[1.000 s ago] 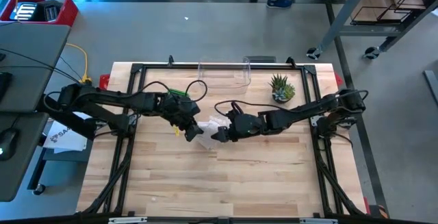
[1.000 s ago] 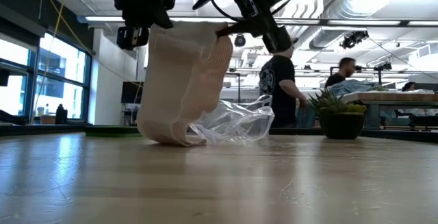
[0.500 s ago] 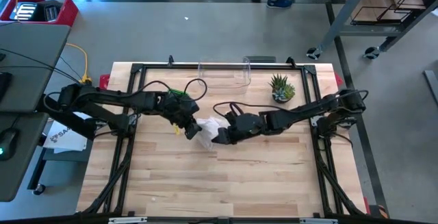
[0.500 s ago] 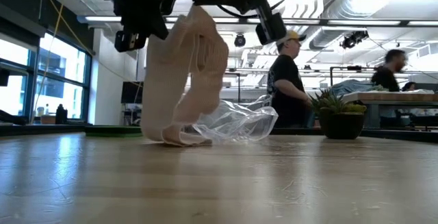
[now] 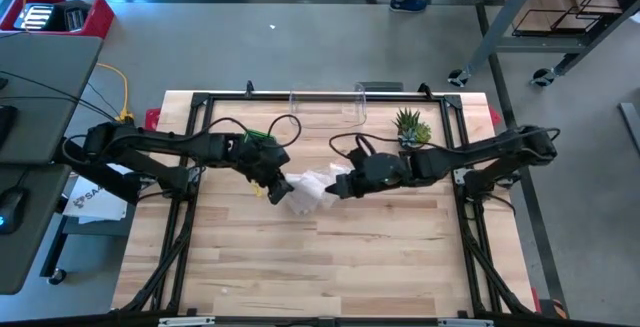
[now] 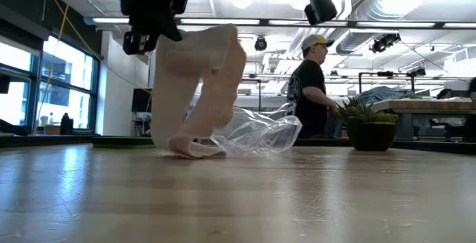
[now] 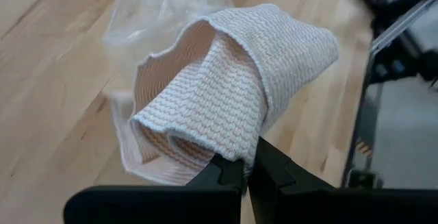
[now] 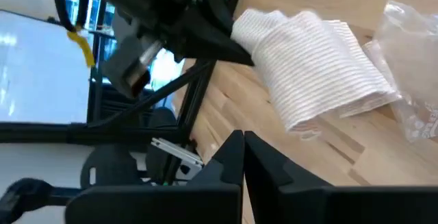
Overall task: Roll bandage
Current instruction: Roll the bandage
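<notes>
The bandage (image 6: 197, 87) hangs in a loose fold, its lower end on the table (image 5: 330, 267) – pinched by the left gripper (image 7: 245, 172). Beside it the right gripper (image 8: 243, 157) is closed, empty. Behind lies a plastic bag (image 6: 260, 133).

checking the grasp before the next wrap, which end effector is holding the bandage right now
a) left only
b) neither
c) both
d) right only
a: the left end effector is pinched shut on an edge of the bandage, while the right end effector is shut on nothing, apart from the cloth.
</notes>
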`<action>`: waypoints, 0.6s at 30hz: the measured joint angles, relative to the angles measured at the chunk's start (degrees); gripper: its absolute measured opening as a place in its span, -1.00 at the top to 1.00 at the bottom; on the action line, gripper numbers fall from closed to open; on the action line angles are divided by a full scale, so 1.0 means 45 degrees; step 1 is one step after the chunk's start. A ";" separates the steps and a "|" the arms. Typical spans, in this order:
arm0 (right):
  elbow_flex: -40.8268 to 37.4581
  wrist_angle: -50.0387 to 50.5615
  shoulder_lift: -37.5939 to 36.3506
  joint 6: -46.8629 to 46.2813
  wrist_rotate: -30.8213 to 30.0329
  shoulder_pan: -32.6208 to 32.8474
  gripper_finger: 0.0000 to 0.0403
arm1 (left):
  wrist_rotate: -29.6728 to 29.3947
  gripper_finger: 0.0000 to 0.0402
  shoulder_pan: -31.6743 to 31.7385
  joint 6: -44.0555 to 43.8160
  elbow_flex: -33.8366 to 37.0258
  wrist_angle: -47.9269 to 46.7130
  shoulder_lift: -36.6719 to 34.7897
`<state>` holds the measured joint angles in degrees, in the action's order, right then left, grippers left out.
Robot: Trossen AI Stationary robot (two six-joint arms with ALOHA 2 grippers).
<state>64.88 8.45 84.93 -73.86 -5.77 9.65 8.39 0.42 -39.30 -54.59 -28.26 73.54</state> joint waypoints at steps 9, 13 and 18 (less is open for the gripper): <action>0.0000 0.0125 0.0097 0.1561 -0.0813 0.0068 0.59 | -0.0879 1.00 0.0218 -0.1716 0.0000 0.1310 -0.0213; 0.0000 0.0012 -0.0021 0.3046 -0.1397 0.0392 0.29 | -0.0682 1.00 0.0249 -0.2193 0.0000 0.1217 -0.0641; 0.0000 0.0257 -0.0026 0.4064 -0.2150 0.0452 0.07 | -0.0677 1.00 0.0249 -0.2894 0.0000 0.1326 -0.1456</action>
<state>64.88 9.61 84.82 -55.57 -15.44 11.68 5.35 1.54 -52.33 -54.59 -22.30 66.99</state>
